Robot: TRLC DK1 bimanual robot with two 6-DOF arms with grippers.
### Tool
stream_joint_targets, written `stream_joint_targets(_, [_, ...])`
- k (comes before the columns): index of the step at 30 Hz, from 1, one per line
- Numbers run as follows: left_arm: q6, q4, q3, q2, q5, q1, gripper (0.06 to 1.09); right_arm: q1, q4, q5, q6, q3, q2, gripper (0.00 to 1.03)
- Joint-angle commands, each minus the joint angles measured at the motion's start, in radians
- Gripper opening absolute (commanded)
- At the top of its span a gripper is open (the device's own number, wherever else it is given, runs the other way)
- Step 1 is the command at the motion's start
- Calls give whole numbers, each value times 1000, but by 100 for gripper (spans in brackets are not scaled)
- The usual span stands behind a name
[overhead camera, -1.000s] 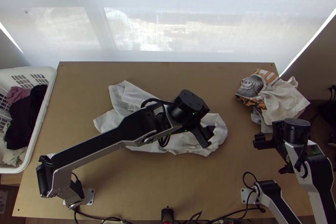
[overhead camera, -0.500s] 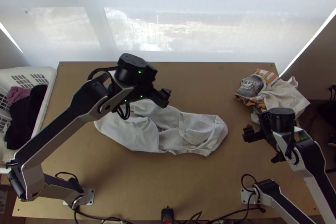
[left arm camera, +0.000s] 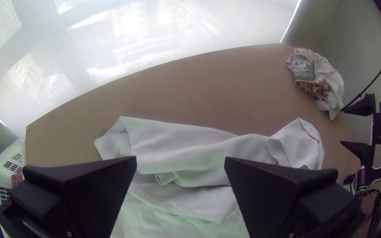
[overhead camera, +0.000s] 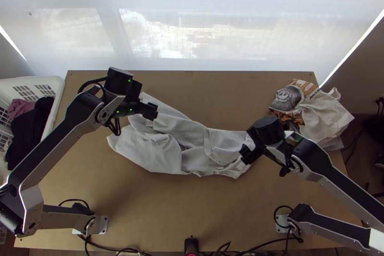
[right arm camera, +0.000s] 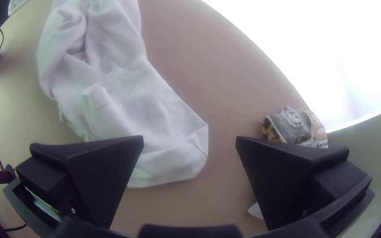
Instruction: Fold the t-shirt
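Light wooden table point(overhead camera: 158, 213) stands before a broad pale covering point(overhead camera: 230, 35), brightly backlit. White t-shirt point(overhead camera: 163, 155) lies loosely bunched across the table's middle, longer from side to side than it is deep. Creases and overlapping layers run along its length; one corner points toward the far edge at its left end.

Left gripper point(overhead camera: 138, 115) is located over the shirt's left end. In the left wrist view its jaws stand wide apart, with the cloth seen beyond the gap. Right gripper point(overhead camera: 265, 164) is located at the shirt's right end; in the right wrist view its jaws likewise stand wide apart, one overlapping the cloth in the picture. Whether either touches the fabric cannot be determined.

Toward the far right corner sits a pile of garments: a grey-and-orange printed piece point(overhead camera: 288, 98) beside an off-white one point(overhead camera: 326, 116), the latter rumpled. At the left edge, a white slatted basket point(overhead camera: 58, 85) contains a dark garment point(overhead camera: 26, 133) and a purple one point(overhead camera: 20, 107). Black cables point(overhead camera: 113, 250) run along the near edge.
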Motion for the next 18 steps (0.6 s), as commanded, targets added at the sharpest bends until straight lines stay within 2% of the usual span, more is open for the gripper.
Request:
stream_joint_targets(1, [7, 0, -61, -8, 0, 56, 103, 177, 75, -1, 29, 27, 150, 98])
stream_joint_targets(11, [8, -1, -98, -11, 0, 99, 103, 322, 173, -13, 41, -14, 291, 98])
stream_joint_targets(18, [16, -1, -123, -16, 0, 130, 103, 336, 241, -16, 43, -20, 392, 98])
